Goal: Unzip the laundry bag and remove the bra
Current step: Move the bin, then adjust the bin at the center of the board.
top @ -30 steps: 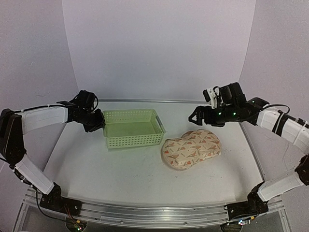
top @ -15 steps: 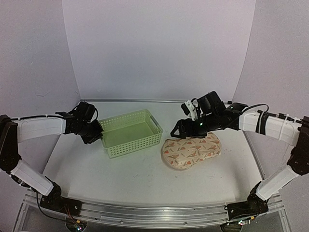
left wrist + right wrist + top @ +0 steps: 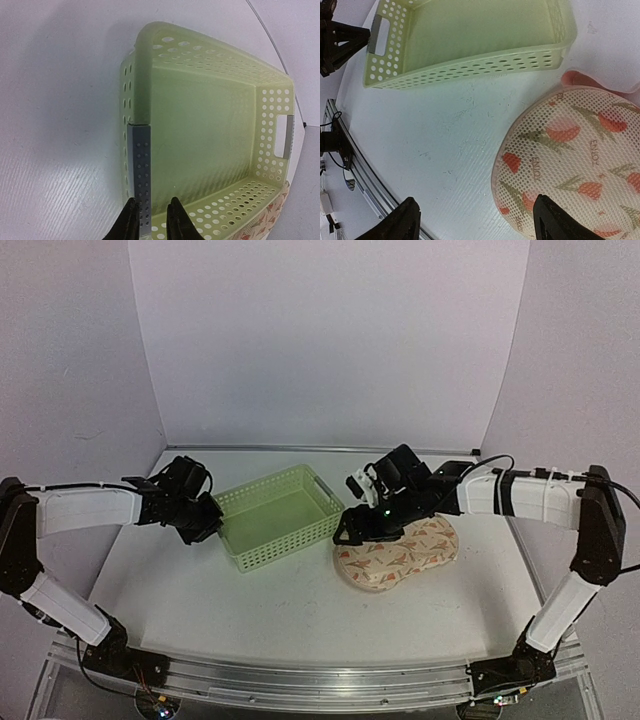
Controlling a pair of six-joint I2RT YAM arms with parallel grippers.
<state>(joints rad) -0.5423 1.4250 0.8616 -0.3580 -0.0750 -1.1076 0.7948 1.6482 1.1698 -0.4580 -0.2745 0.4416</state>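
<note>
White tabletop [image 3: 280, 610] runs between pale lilac walls, and the laundry bag [image 3: 400, 555] lies flat on it, right of centre. It is a beige peanut-shaped pouch of dotted mesh printed with reddish and green flowers. One lobe points toward the near left and the other toward the far right. In the right wrist view the bag [image 3: 570, 150] fills the lower right, with a fold of pink fabric showing at its far edge.

Over the bag's near-left lobe hangs the right gripper [image 3: 350, 533], angled down and to the left. Its jaws are spread wide and grip nothing. From its own camera the right gripper [image 3: 477, 222] has one finger over the bag's edge and the other out over bare table.

Just beside the bag, to its left, sits a light green perforated basket [image 3: 290, 540], set askew, its near-right corner close to the bag.

At the basket's left end the left gripper [image 3: 210, 530] meets the rim. Its wrist view shows the left gripper [image 3: 152, 220] with jaws drawn narrow on either side of the basket's [image 3: 210, 55] end wall and grey handle strip. Whether they pinch it I cannot tell.
</note>
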